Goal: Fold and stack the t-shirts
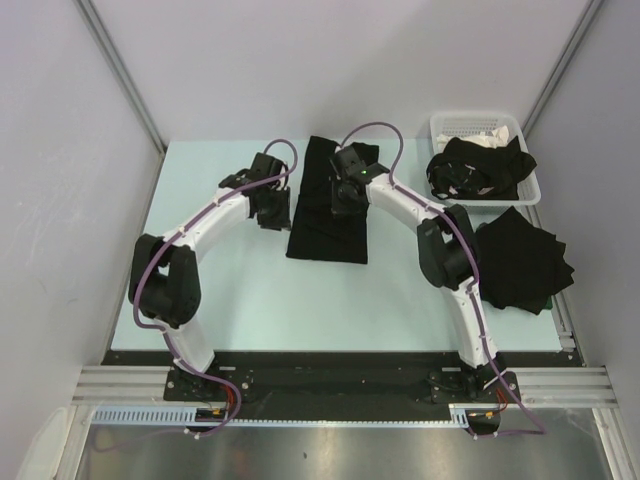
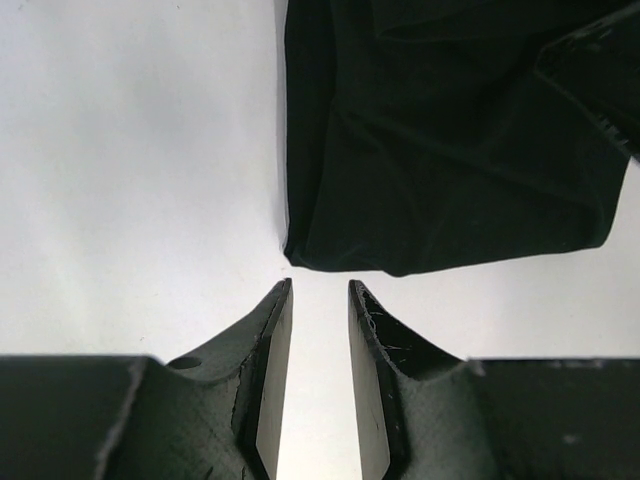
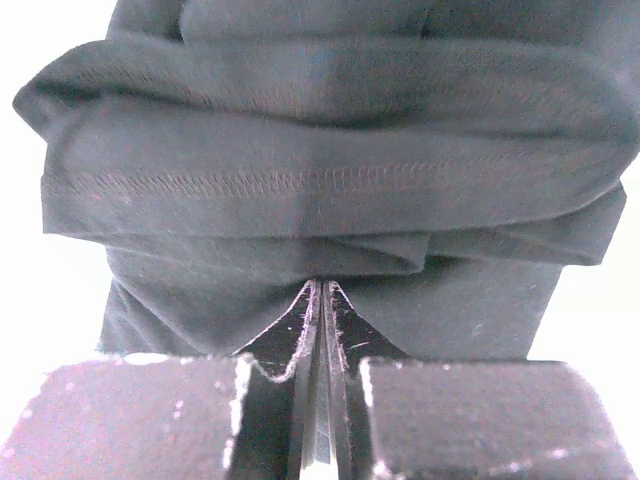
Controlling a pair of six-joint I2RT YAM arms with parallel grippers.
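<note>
Folding is the step in hand: from above, a half-folded black t-shirt (image 1: 325,235) lies on the counter (image 1: 250,300), with the right pincer (image 1: 343,205) over it and the left pincer (image 1: 272,213) just beside its left edge. In the left wrist view, that pincer (image 2: 320,290) stands partly open and empty, just short of the shirt's corner. In the right wrist view, the right pincer (image 3: 320,288) is shut and empty just above the cloth; next, probably, both must grip.
</note>
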